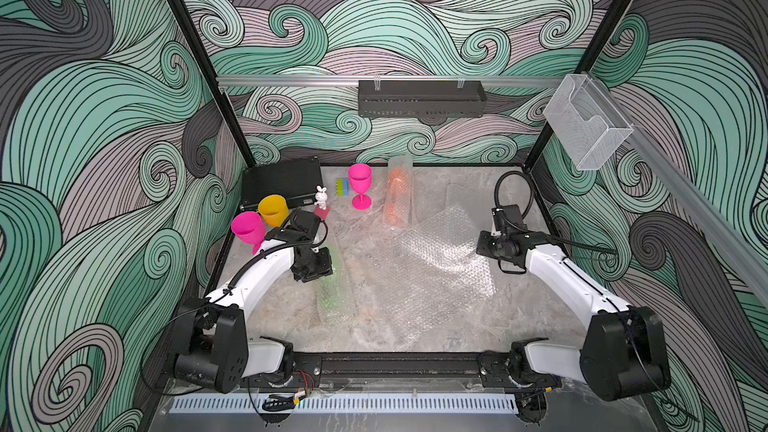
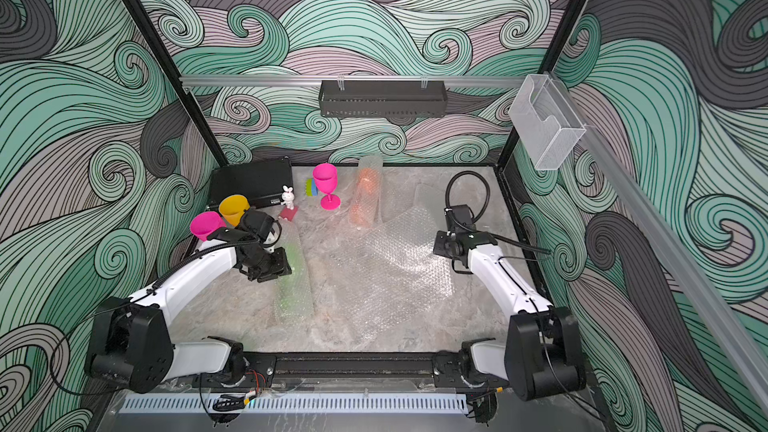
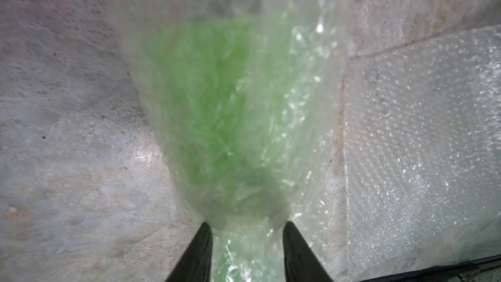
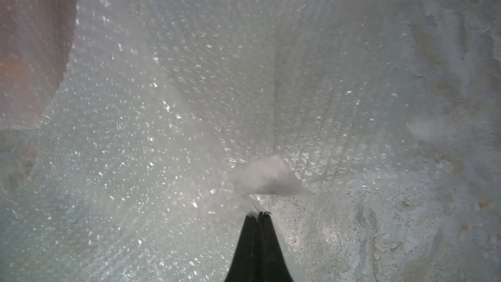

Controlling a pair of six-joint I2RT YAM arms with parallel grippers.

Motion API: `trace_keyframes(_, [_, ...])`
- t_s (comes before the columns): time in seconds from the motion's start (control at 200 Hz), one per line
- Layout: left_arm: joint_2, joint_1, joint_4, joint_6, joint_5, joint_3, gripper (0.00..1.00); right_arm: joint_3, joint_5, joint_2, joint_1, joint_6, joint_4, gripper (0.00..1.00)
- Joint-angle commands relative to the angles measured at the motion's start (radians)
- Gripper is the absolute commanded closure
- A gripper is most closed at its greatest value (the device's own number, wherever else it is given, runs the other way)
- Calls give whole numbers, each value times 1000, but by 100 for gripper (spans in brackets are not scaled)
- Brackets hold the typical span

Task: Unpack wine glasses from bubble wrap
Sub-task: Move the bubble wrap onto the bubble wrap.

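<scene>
So the left pincer is half closed around the middle of a bubble wrap tube lying on the table, with the lime green goblet inside it. The right pincer is pinched tight on the edge of the flat bubble wrap sheet mid-table. At the back, a second tube holds the orange goblet. A pink goblet stands unwrapped just beside that one. The yellow goblet and the other pink goblet sit at the left edge.
</scene>
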Motion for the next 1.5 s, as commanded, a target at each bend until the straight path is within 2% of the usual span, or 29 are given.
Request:
trace_keyframes(0.0, [7,-5,-25,11,-5,35,58,11,40,-56,-73,58,61,100])
trace_keyframes(0.325, [4,-5,-24,12,-1,26,58,-43,-37,-27,-372,220,201,100])
trace_keyframes(0.46, [1,-4,-26,12,-3,24,58,-41,-69,26,-435,260,219,100])
trace_keyframes(0.586, [-2,-4,-25,9,-3,21,58,-26,-122,75,-440,239,196,100])
trace_keyframes(0.631, [-2,-4,-23,9,-3,21,58,-28,-127,79,-438,230,187,76])
trace_keyframes(0.671, [-2,-4,-23,10,-3,21,58,-36,-122,73,-436,221,183,64])
trace_keyframes(0.746, [0,-4,-25,12,-3,27,58,-49,-91,46,-424,198,169,53])
trace_keyframes(0.801, [2,-4,-26,13,-2,32,58,-55,-71,21,-408,176,158,51])
trace_keyframes(0.981, [0,-4,-35,17,3,48,58,-21,18,-2,-263,59,89,48])
trace_keyframes(1.111, [-10,-4,-40,17,0,52,58,14,-37,54,-77,-30,58,47])
trace_keyframes(1.351, [-15,-4,-34,13,-3,39,58,44,-194,189,310,-80,88,43])
trace_keyframes(1.496, [-19,-3,-32,14,2,37,58,97,-197,272,494,-102,94,38])
